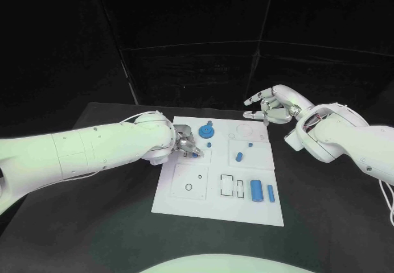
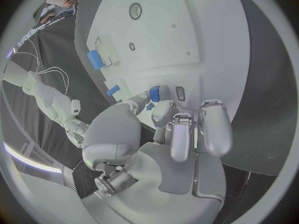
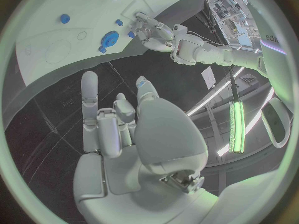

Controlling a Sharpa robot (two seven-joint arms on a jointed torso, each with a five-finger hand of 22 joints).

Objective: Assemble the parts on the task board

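I'm looking down on the white task board (image 1: 185, 187), lying flat in the middle of the black table (image 1: 98, 227). My left hand (image 1: 185, 145) is down over the board's left side, near its far end, fingers curled downward at the surface. In the left wrist view the fingertips (image 2: 163, 112) sit right by a small blue part (image 2: 154, 93) (touching it or just beside it, I cannot tell), so I cannot say whether that hand is pinching anything.

My right hand (image 1: 269, 106) hovers above the table just past the board's far right corner, fingers spread and loosely bent, nothing in it; the right wrist view confirms an empty palm (image 3: 118, 129).

Parts on the board: a round blue gear-like disc (image 1: 206, 132) near the far edge, just right of my left hand, with a tiny blue piece (image 1: 210, 122) beyond it. A small blue peg (image 1: 239, 156) stands toward the middle, and another little blue bit (image 1: 250, 145) lies near it. Toward the near right, a blue cylinder (image 1: 257, 190) lies beside a thinner blue pin (image 1: 271, 193), the two close but apart. Outlined empty recesses (image 1: 230, 186) sit left of the cylinder.
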